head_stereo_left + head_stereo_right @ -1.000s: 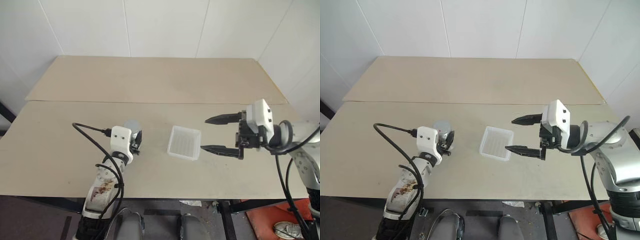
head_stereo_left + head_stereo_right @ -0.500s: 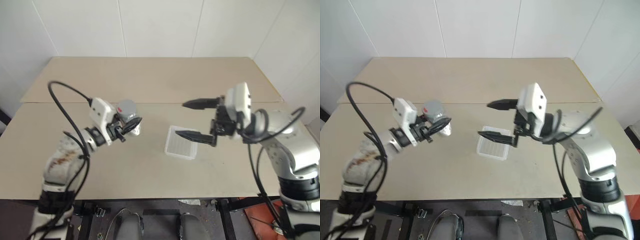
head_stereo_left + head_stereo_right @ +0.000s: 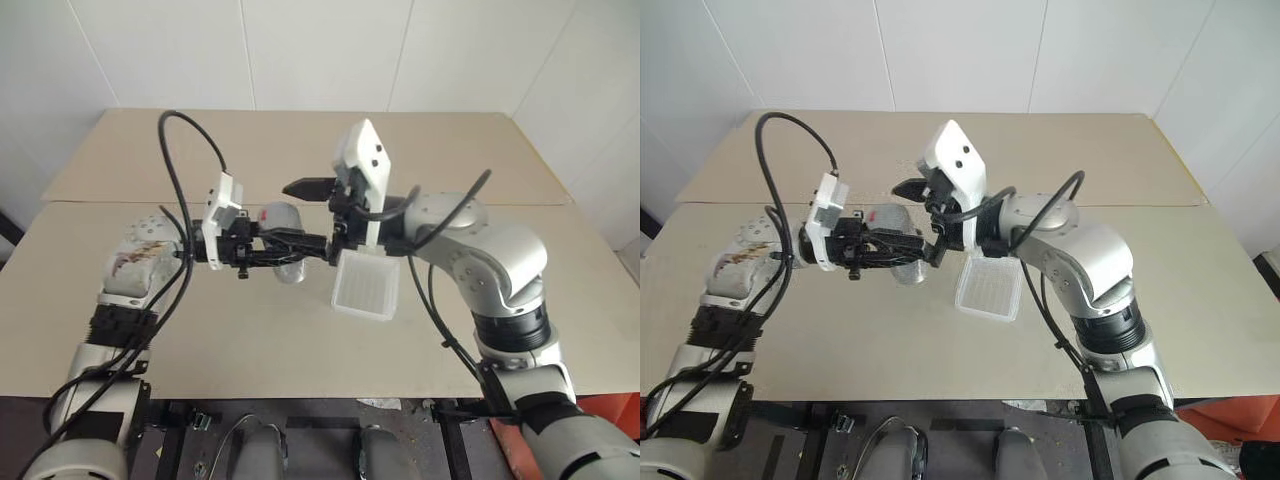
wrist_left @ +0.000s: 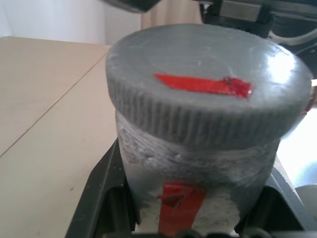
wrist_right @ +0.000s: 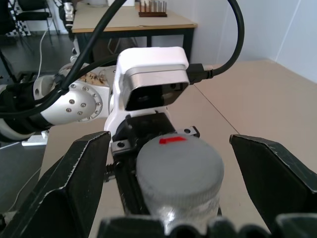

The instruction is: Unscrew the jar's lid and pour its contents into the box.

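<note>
The silvery-grey jar [image 4: 148, 163], with a red stripe on its side, is held above the table with my left gripper [image 3: 295, 248] shut on its body. Its lid [image 5: 178, 168] is screwed on and bears a small red mark; the contents are hidden inside. My right gripper [image 5: 168, 141] points at the lid from the other side. It is open, with one of its fingers [image 5: 74, 183] on each side of the lid and a clear gap to it. The translucent white box [image 3: 365, 285] lies on the table just below and to the right of the jar.
The tan table [image 3: 200, 330] has a seam running across it behind the arms, and white walls stand close behind. Black cables [image 3: 175, 150] loop from both wrists above the tabletop.
My left gripper lifted the jar off the table and turned to point right. My right gripper, still open, swung left from beside the box to flank the lid. The camera view shifted too.
</note>
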Motion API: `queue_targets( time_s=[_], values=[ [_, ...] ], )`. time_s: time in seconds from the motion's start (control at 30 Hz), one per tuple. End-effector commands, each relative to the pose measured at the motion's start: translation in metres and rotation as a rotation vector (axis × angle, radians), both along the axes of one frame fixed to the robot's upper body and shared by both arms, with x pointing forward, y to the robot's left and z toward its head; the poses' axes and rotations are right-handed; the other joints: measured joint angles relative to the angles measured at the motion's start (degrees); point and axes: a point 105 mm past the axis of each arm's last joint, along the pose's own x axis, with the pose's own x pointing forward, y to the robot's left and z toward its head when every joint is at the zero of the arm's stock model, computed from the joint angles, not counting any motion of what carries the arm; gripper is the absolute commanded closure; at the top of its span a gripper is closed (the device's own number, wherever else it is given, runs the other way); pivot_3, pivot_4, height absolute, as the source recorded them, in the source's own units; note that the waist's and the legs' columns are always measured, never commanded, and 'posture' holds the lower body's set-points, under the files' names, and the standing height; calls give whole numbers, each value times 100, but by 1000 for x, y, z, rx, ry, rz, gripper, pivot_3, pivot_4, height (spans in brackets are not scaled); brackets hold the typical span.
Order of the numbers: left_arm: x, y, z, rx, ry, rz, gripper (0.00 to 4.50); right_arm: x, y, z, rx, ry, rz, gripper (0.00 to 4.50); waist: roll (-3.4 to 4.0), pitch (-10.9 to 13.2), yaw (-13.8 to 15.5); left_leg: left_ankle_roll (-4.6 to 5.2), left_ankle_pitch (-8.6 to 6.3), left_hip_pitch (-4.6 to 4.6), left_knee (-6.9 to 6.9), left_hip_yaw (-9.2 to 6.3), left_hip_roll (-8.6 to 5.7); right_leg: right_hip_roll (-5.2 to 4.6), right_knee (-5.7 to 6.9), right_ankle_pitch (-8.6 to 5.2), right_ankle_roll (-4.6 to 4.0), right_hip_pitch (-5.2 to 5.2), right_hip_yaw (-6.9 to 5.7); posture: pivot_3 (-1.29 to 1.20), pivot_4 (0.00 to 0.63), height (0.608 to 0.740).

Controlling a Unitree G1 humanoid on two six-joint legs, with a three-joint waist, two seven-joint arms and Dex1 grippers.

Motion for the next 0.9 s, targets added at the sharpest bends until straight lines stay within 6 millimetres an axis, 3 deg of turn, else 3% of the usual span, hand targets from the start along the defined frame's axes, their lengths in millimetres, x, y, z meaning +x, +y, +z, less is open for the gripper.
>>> queue_targets(
  time_s=[0.03, 0.27, 0.37, 0.47, 0.63, 0.8, 0.9],
  values=[
    [-1, -3, 13, 3, -76, -33, 2561, 1, 2, 10, 3, -33, -17, 0, 0, 0, -2, 0, 0, -7, 0, 0, 0, 0, 2, 0, 0, -9, 1, 0, 150, 740],
    [-2, -1, 13, 17, -87, -44, 2561, 4, 4, 8, -5, -27, -12, 0, 0, 0, -18, 1, 0, -31, 2, 0, 2, 1, 4, 1, 0, -34, 1, 0, 150, 740],
    [-3, -1, 13, 17, -86, -45, 2561, 4, 4, 6, -9, -27, -1, 583, 0, 0, -17, 1, 1, -31, 3, -1, 2, 2, 4, 1, -1, -34, 0, 0, 150, 740],
    [-3, 1, 15, 16, -89, -46, 2561, 4, 4, 5, -16, -26, 8, 1631, 0, 0, -16, 1, 0, -30, 3, -1, 2, 2, 5, 1, 0, -33, 0, 0, 150, 740],
    [-6, 2, 21, 21, -98, -82, 2561, 2, 4, 5, -22, -40, 62, 1743, 0, 0, -17, 1, 0, -30, 3, -1, 2, 3, 5, 1, 0, -33, 0, 0, 150, 740],
    [-25, 4, 37, -1, -116, -247, 2561, -22, -10, 9, 19, -90, 507, 1743, 0, 0, -19, 1, 0, -30, 5, 0, 2, 4, 1, 1, 0, -29, 0, 0, 150, 740],
    [-34, 0, 42, -5, -111, -308, 2561, -23, -17, 9, -1, -90, 711, 1743, 1, 1, -24, 1, 0, -29, 6, -1, 5, 5, 2, 1, 1, -29, 0, 0, 150, 740]
  ],
)
